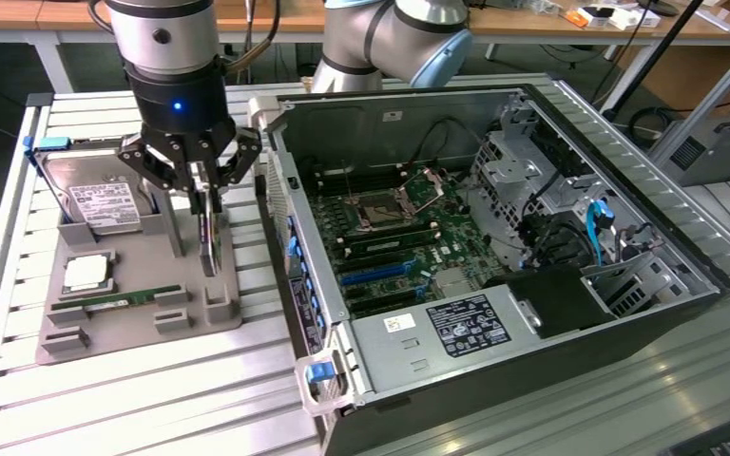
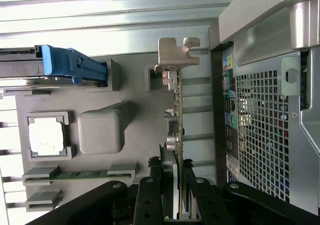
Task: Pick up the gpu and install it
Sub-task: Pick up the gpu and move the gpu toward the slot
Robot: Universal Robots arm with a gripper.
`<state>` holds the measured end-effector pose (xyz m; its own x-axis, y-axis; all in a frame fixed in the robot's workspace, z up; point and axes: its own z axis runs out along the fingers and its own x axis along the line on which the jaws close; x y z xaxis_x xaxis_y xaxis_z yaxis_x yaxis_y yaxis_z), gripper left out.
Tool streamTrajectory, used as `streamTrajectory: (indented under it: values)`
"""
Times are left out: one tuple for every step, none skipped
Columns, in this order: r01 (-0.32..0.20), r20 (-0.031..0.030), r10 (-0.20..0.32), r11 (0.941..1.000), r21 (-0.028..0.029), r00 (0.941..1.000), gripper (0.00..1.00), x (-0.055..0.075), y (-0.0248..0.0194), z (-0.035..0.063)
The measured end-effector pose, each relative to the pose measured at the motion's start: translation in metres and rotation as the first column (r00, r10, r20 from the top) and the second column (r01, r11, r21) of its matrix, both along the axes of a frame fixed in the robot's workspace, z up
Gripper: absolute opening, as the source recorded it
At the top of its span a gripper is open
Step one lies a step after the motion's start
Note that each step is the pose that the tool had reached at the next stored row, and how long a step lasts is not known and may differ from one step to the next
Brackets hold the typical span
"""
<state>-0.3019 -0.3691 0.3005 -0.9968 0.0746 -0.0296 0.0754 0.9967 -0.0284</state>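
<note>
Got the gripper [image 1: 202,199] hanging straight down over the grey tray [image 1: 149,328], on the exterior view's left of the open PC case [image 1: 397,366]. Looks clamped onto the gpu [image 1: 213,242]: seeing the fingers [image 2: 189,190] pressed in on both sides of the card near its upper edge, closed down narrow with the card pinched between. Can't spot any gap there in the wrist view.

Found the gpu hanging upright above the tray, along the side closest to the case, bottom edge clear of the little grey posts, so already lifted out. Seeing its silver bracket [image 2: 176,52] at the card's far end, roughly level with the hard drive [image 1: 99,199].

Sharing the tray with that hard drive at the far end, a CPU [image 1: 86,273] in its square pocket toward the exterior view's left, and a green memory stick [image 1: 124,299] lying flat nearer the front.

Over on the exterior view's right, just beside the tray, got the case lying on its side with the panel off and the motherboard [image 1: 384,233] facing up.
</note>
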Motion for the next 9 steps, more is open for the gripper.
streamTrajectory:
  values:
    - [0.0, 0.0, 0.0, 1.0, 0.0, 1.0, 0.27, 0.0, 0.0, 0.0003]
    - [0.0, 0.0002, 0.0, 1.0, 0.0002, 1.0, 0.27, 0.0, 0.0, 0.0004]
    - [0.0, 0.0001, 0.0, 1.0, 0.0001, 1.0, 0.27, 0.0, 0.0, 0.0009]
    - [0.0, 0.0001, 0.0, 1.0, 0.0001, 1.0, 0.27, 0.0, 0.0, 0.0013]
    - [0.0, 0.0002, 0.0, 1.0, 0.0001, 1.0, 0.27, 0.0, 0.0, 0.0016]
    - [0.0, 0.0002, 0.0, 1.0, 0.0002, 1.0, 0.27, 0.0, 0.0, 0.0019]
    - [0.0, 0.0002, 0.0, 1.0, 0.0002, 1.0, 0.27, 0.0, 0.0, 0.002]
    - [0.0, 0.0001, 0.0, 1.0, 0.0001, 1.0, 0.27, 0.0, 0.0, 0.0024]
    - [0.0, 0.0001, 0.0, 1.0, 0.0001, 1.0, 0.27, 0.0, 0.0, 0.0028]
